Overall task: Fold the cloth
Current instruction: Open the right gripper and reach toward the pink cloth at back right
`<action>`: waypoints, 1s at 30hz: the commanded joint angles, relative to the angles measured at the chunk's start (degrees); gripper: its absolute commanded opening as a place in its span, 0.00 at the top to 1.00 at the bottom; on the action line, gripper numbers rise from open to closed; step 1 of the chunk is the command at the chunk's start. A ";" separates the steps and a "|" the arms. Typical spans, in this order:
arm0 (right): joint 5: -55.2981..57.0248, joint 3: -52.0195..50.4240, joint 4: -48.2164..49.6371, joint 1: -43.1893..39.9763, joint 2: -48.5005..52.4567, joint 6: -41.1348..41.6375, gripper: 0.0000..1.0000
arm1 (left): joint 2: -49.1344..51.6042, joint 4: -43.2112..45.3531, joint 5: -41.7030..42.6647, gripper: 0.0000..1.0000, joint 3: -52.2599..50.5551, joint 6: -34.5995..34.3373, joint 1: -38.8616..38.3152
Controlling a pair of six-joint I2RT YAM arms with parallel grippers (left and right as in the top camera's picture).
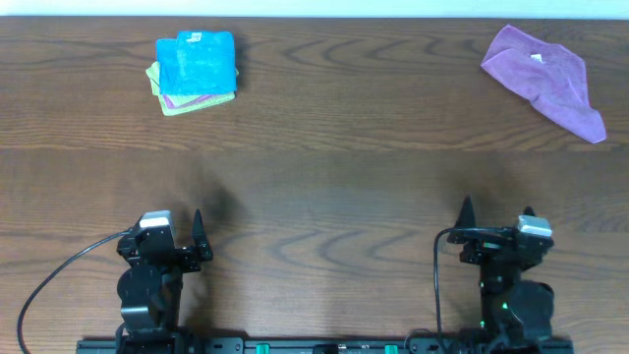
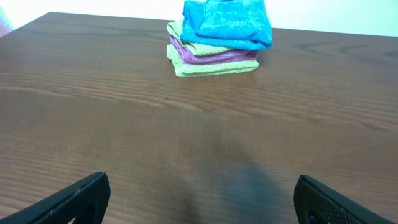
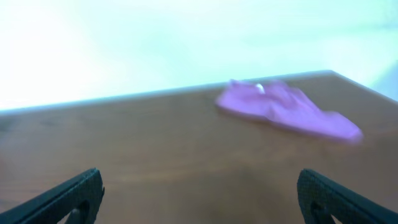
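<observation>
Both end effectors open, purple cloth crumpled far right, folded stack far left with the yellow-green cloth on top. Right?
Not quite. The bright blue cloth tops the stack; the yellow-green cloth lies beneath it, as the left wrist view shows. The rest holds.

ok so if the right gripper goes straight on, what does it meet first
Likely the cloth, lying crumpled ahead and slightly right of the open right gripper, with only bare table between. It may just clip the cloth's left edge or miss; depth is unclear.

Dark wood-grain table (image 1: 324, 187), lilac cloth (image 1: 543, 77), seemingly white tag (image 1: 537, 57), bright blue cloth (image 1: 197, 59)
</observation>
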 commanded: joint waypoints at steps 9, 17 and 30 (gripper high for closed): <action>-27.34 -0.13 12.83 -0.79 -0.37 0.07 0.01 | -0.46 -0.20 -0.79 0.05 -1.46 -0.15 -0.13; -32.98 -0.13 13.16 -0.81 -0.37 1.53 0.01 | -0.46 -0.22 -0.79 0.05 -1.46 -0.15 -0.13; -10.75 6.56 18.60 -1.55 19.41 13.92 0.01 | -0.46 -0.22 -0.79 0.05 -1.46 -0.15 -0.13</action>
